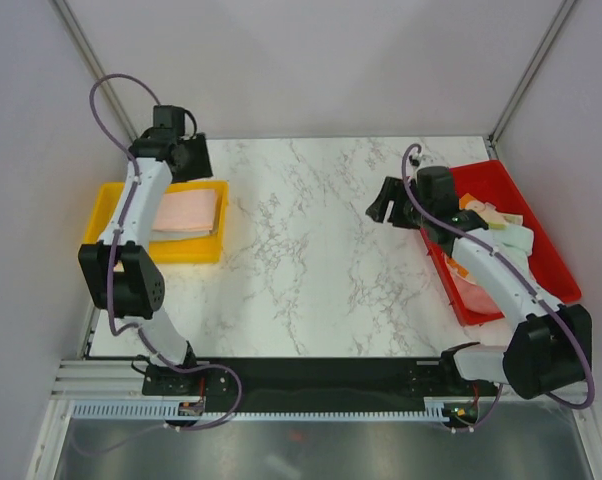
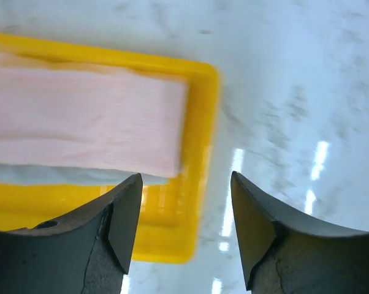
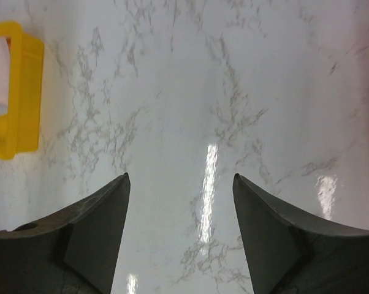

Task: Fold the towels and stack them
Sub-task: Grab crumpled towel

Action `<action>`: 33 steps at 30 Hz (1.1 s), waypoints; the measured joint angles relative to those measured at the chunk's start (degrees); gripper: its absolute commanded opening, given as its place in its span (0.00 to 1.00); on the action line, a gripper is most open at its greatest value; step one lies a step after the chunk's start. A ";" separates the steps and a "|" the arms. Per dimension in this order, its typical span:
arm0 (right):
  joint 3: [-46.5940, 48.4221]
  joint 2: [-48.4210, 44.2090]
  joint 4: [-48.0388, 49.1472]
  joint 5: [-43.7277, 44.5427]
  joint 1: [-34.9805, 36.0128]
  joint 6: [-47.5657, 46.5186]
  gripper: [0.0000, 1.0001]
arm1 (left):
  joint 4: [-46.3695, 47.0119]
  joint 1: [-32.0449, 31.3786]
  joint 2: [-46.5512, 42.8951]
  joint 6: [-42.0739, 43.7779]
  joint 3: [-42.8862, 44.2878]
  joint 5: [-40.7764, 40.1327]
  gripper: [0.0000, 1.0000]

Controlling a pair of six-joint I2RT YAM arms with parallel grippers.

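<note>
At far left, in the yellow bin (image 1: 109, 200): a folded pink towel (image 2: 80, 122), flat on a grey-white layer (image 2: 49, 174), long axis along the bin's length. Just above the bin's far inner corner: the left gripper (image 2: 186, 184), jaws spread, gripping nothing, the folded towel off to their left in the wrist view. Further right, over the marble table (image 1: 311, 250) and just beside the red bin (image 1: 556, 265): the right gripper (image 3: 181, 180), jaws likewise spread and empty, facing the table's middle. Inside the red bin, behind and to the right of those jaws: the loose towels (image 1: 493, 215), heaped and unfolded, long axes impossible to tell. Probably calls for the right arm, by far the nearer, turning back towards that bin.
</note>
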 measured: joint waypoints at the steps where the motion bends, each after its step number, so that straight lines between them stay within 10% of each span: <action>1: 2.84 0.63 -0.37 2.25 -0.44 0.04 0.76 | 0.74 -2.67 -2.82 -0.70 -1.81 3.28 0.68; 10: 18.14 11.32 -5.68 20.11 -14.97 -1.25 0.78 | 8.90 -32.09 -16.24 -5.40 -12.26 19.41 0.70; 21: 18.91 26.71 -11.02 25.99 -23.85 0.42 0.75 | 14.75 -36.59 -21.77 -8.76 -23.98 23.52 0.83; 23: 19.82 30.01 -10.91 26.34 -24.11 0.81 0.60 | 15.32 -36.59 -21.79 -9.03 -24.48 23.82 0.83; 24: 20.65 31.47 -11.10 26.27 -24.22 0.79 0.23 | 15.43 -36.59 -21.90 -9.14 -24.74 23.87 0.82; 26: 22.67 33.88 -11.28 26.08 -24.44 0.52 0.02 | 15.52 -36.59 -22.16 -9.20 -25.14 23.85 0.82; 33: 24.61 23.52 -17.25 25.57 -24.15 -0.74 0.00 | 15.80 -36.59 -27.52 -9.84 -25.86 21.59 0.87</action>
